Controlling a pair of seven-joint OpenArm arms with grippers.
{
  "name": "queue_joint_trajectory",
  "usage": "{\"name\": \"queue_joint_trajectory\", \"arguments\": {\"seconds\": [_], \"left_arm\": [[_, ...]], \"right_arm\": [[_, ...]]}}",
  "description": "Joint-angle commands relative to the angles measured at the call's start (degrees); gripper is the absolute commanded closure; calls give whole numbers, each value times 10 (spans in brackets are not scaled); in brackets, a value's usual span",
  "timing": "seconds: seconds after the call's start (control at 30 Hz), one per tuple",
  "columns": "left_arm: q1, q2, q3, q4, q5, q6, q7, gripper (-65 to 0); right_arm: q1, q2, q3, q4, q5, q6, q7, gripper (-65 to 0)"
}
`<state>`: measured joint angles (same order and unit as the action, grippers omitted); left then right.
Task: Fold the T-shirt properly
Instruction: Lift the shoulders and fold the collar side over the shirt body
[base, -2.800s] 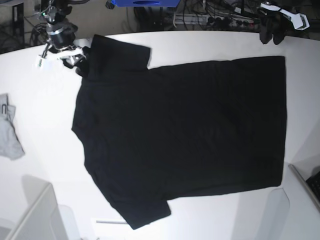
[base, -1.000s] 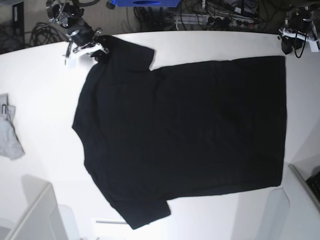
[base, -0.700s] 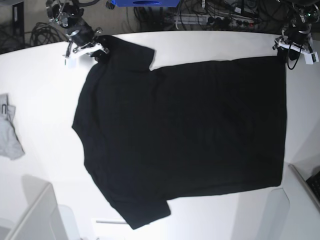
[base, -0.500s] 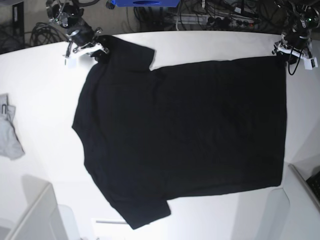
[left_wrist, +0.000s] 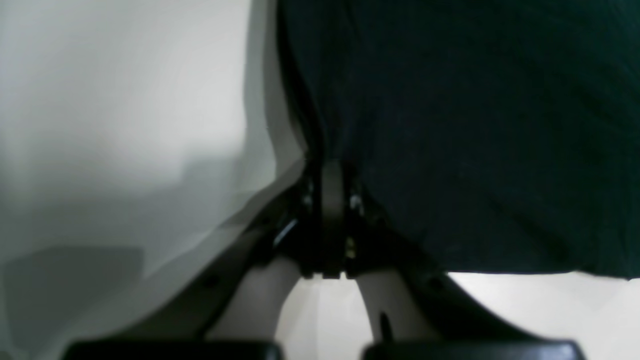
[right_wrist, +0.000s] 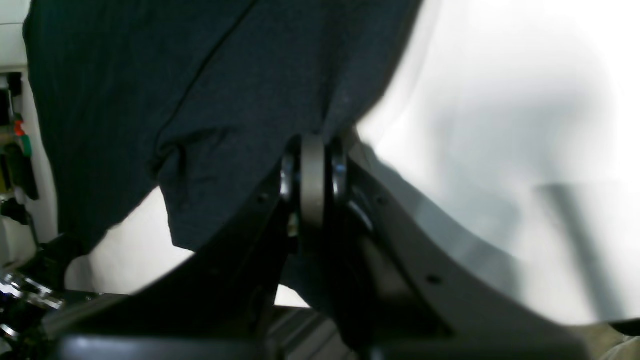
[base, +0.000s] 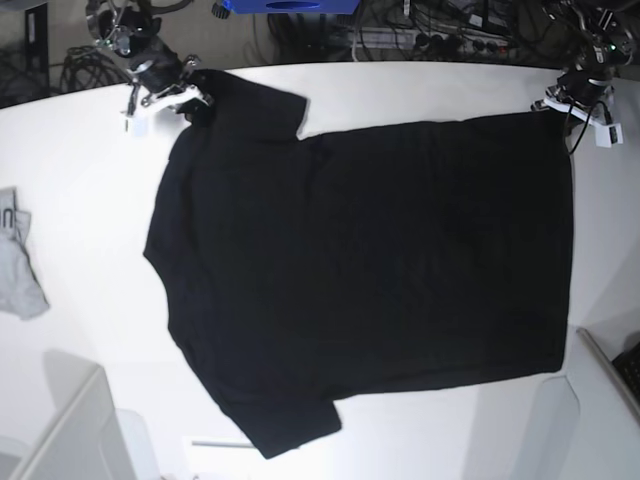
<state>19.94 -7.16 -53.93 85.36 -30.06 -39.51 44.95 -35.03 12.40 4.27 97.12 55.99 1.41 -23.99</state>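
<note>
Since a second ago the left gripper (base: 568, 108) has dropped from above the table's far right corner onto the hem corner of the T-shirt (base: 370, 270), while the right gripper (base: 190, 98) has moved down onto the far sleeve and closed.

On the base view's left, the right gripper is clamped on the sleeve edge; its wrist view shows cloth bunched beside the closed jaws. The T-shirt lies flat on the white table (base: 90, 330), plain black side up, its long axis running left to right, collar end left and hem right. On the right, the left gripper is pinched onto the hem corner, the wrist view showing cloth (left_wrist: 475, 125) drawn into the closed jaws.

Both grips sit on the far long edge, so the shirt spreads from them toward the near edge. A small grey garment (base: 18, 265) lies well apart at far left; bare table is narrow along the near edge.
</note>
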Motion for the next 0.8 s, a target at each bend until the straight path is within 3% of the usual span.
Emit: {"name": "queue_joint_trajectory", "arguments": {"seconds": [0.0, 0.23, 0.43, 0.77], "left_arm": [[12, -10, -1, 17, -4, -5, -1, 0], [46, -11, 0, 68, -4, -5, -1, 0], [63, -11, 0, 79, 9, -5, -1, 0], [116, -8, 0, 123, 14, -5, -2, 0]], "right_arm": [[-6, 7, 3, 2, -13, -14, -8, 0], [-20, 8, 3, 16, -13, -14, -7, 0], [-72, 9, 3, 72, -13, -14, 29, 0], [-136, 9, 2, 126, -13, -13, 34, 0]]}}
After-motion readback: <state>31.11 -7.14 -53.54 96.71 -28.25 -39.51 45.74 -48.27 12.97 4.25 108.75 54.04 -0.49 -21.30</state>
